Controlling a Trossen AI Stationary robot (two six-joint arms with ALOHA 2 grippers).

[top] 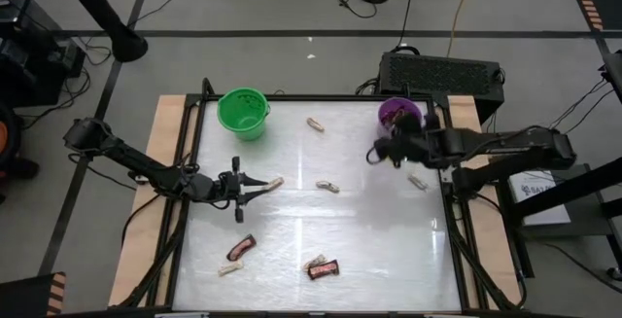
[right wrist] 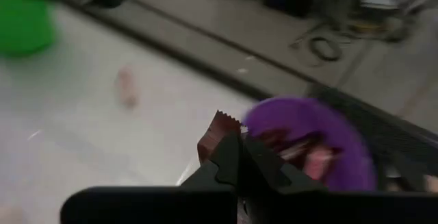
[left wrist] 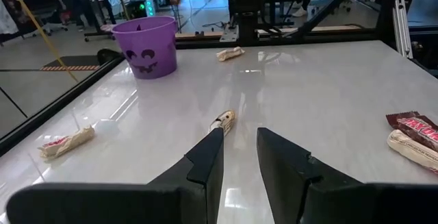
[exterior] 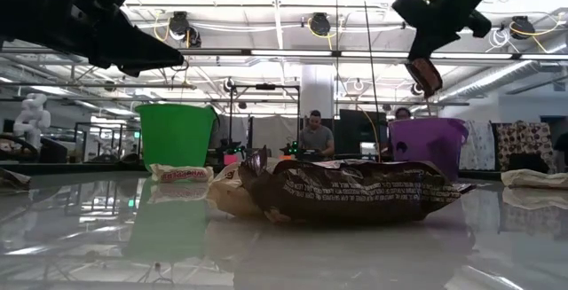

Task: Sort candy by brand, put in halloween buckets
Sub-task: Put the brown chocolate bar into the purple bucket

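I see my right gripper [right wrist: 239, 157] raised above the table just beside the purple bucket [top: 398, 114], fingers pressed together on a dark red-brown bar [right wrist: 215, 135]. My left gripper [left wrist: 239, 148] stretches well above the table, its fingers slightly spread and holding nothing, pointing at a pale candy [left wrist: 222, 121]. The green bucket [top: 242, 112] stands at the far left.

Your arms: both dark/black, jointed segments w/ rounded housings. Left gripper [left wrist: 239, 159] fingers: black, wedge-shaped, matte. Green LED lit on right arm's wrist.
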